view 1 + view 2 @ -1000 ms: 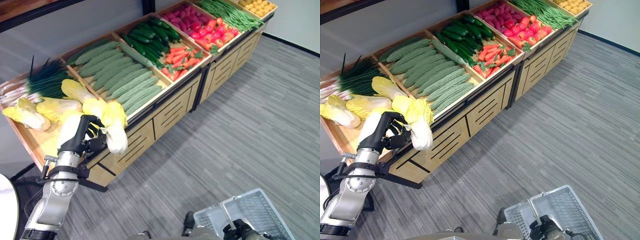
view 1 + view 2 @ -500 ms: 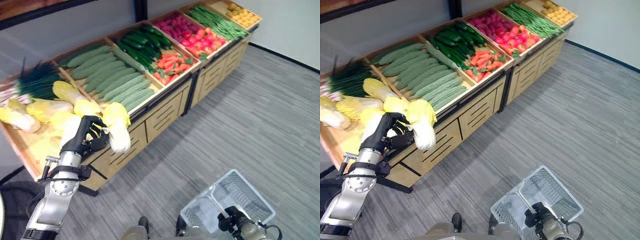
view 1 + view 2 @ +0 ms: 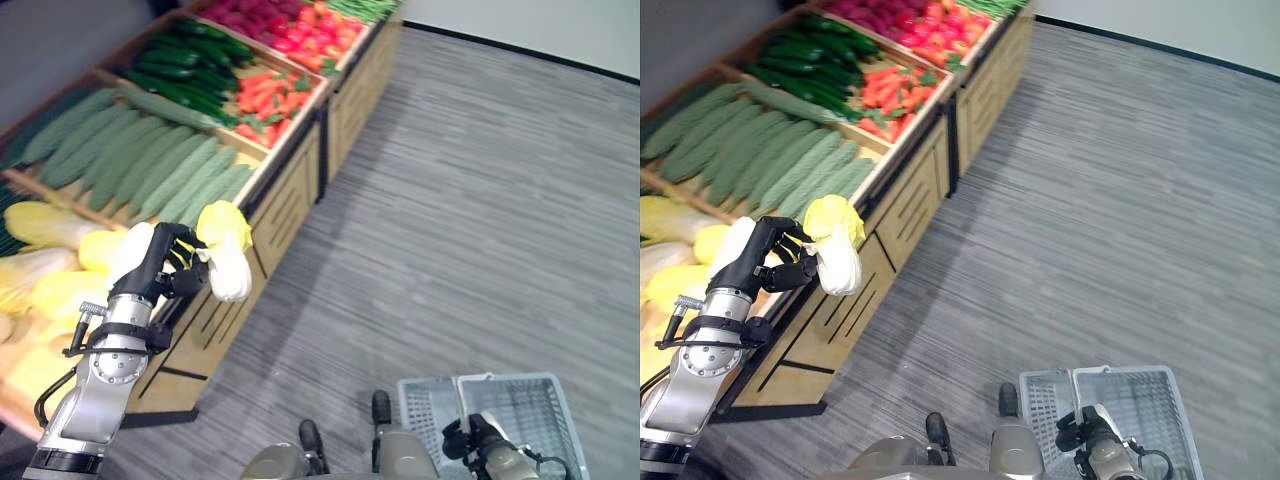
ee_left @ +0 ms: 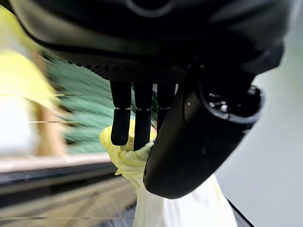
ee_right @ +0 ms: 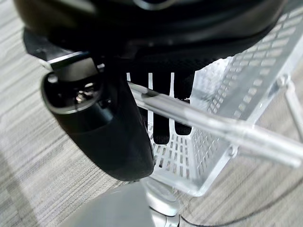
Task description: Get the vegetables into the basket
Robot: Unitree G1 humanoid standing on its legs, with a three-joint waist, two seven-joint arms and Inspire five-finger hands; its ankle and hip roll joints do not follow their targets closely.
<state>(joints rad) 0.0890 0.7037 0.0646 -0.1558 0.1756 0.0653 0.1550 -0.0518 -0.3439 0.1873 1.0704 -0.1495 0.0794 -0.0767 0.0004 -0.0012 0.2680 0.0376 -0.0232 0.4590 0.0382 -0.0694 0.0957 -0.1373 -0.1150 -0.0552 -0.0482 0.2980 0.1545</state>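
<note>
**Left hand holding napa cabbage clear of the display stand**

The left arm rises from the lower left, forearm angled upward toward the produce stand. The left hand (image 3: 160, 262) is raised beside the stand's front edge, fingers curled round the leafy end of a napa cabbage (image 3: 226, 262), thumb closing against it. In the left wrist view the fingers (image 4: 135, 124) press into the yellow leaves and the thumb wraps the stalk.

The napa cabbage has crinkled yellow leaves at the top and a smooth white stalk hanging downward. It is held in the air, just in front of the wooden stand (image 3: 285, 190), above the grey floor (image 3: 480, 200).

The right hand (image 3: 1092, 432) sits at the lower right, fingers clamped on the handle (image 5: 213, 125) of a plastic basket (image 3: 520, 415). The basket hangs low, near the floor, well apart from the cabbage.

On the stand, compartments hold further napa cabbages (image 3: 45, 225), bitter gourds (image 3: 150, 165), cucumbers (image 3: 190, 60) and carrots (image 3: 268, 95).
</note>
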